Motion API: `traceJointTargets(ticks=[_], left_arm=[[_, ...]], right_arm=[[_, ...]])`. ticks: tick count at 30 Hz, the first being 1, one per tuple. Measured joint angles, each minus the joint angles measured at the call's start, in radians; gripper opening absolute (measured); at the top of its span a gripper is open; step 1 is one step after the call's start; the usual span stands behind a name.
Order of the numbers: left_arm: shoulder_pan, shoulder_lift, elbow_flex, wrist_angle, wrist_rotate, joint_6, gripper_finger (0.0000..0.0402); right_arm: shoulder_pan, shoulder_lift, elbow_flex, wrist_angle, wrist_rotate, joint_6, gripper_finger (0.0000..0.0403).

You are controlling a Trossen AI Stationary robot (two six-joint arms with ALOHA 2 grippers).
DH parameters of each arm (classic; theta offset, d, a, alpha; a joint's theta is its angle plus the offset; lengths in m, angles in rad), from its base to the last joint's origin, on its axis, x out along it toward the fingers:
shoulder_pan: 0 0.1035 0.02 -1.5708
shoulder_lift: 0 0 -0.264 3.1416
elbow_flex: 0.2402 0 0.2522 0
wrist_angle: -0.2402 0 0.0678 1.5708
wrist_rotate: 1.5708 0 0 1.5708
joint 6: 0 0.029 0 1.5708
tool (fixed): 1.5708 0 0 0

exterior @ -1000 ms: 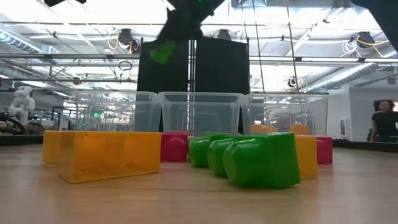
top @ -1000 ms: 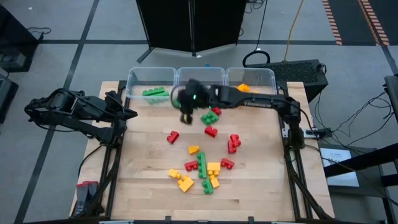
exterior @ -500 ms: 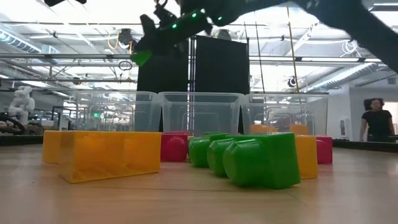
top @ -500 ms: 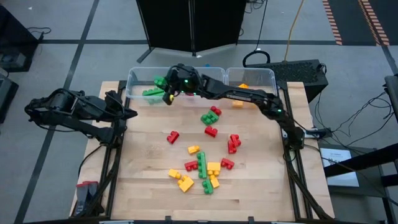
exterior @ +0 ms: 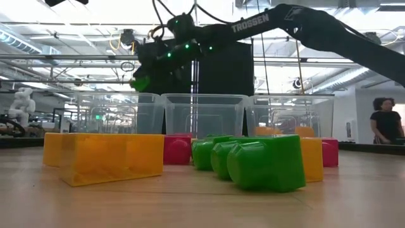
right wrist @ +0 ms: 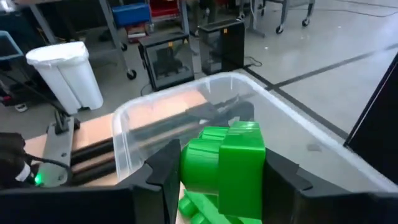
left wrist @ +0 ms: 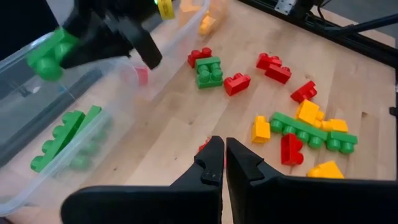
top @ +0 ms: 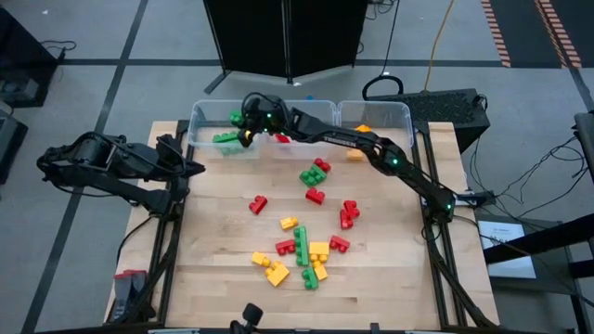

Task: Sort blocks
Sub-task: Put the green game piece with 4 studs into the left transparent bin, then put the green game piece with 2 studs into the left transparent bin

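My right gripper [top: 243,122] reaches across to the far left and is shut on a green block [right wrist: 225,163], above the left clear bin [top: 206,115]. The block also shows in the low view [exterior: 140,82] and the left wrist view [left wrist: 47,53]. Green blocks [top: 230,138] lie on that bin's floor. Red, green and yellow blocks [top: 299,252] lie loose on the table. My left gripper [top: 197,168] waits shut and empty at the table's left edge. My right gripper pinches the green block by two opposite sides [right wrist: 254,171] between its two fingers [right wrist: 163,169]. It comes slanting down toward the table's left. The block is lifted clear, above the left bin's opening.
Three clear bins stand in a row at the far edge: the middle bin [top: 299,108] with a red block and the right bin [top: 397,111] with yellow blocks [top: 361,131]. Red and green blocks [top: 315,173] lie near the bins, more red ones [top: 349,213] to the right. A person [exterior: 386,120] stands beyond the table.
My right gripper has gone from above the table's far middle toward the far left, carrying the green block, and now stands over the left bin. The block has stayed in the fingers, clear of the table.
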Motion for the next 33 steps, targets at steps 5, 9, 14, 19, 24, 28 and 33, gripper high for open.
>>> traceJointTargets(ticks=[5,9,14,19,24,28,33], left_arm=[[0.0,0.0,0.0,0.0,-0.016,0.0,0.0],[0.0,0.0,0.0,0.0,-0.029,-0.002,0.0],[0.0,0.0,0.0,0.001,-0.03,-0.002,0.0],[0.0,0.0,0.0,0.001,-0.03,-0.003,0.0],[0.0,0.0,0.0,0.001,-0.03,-0.002,0.0],[0.0,0.0,0.0,0.002,-0.042,-0.002,0.0],[0.0,0.0,0.0,0.001,-0.076,-0.001,0.0]], right_arm=[[0.0,0.009,0.001,-0.037,0.001,0.015,0.0143],[0.0,0.014,0.0,-0.119,0.002,0.046,0.0187],[0.0,0.014,0.001,-0.117,0.003,0.044,0.0229],[0.0,0.01,0.016,-0.145,-0.03,0.04,0.0239],[0.004,-0.1,0.018,-0.225,-0.071,-0.047,0.0234],[0.021,-0.308,0.024,-0.456,-0.07,-0.202,0.0226],[0.045,-0.45,0.028,-0.868,-0.023,-0.248,0.0219]])
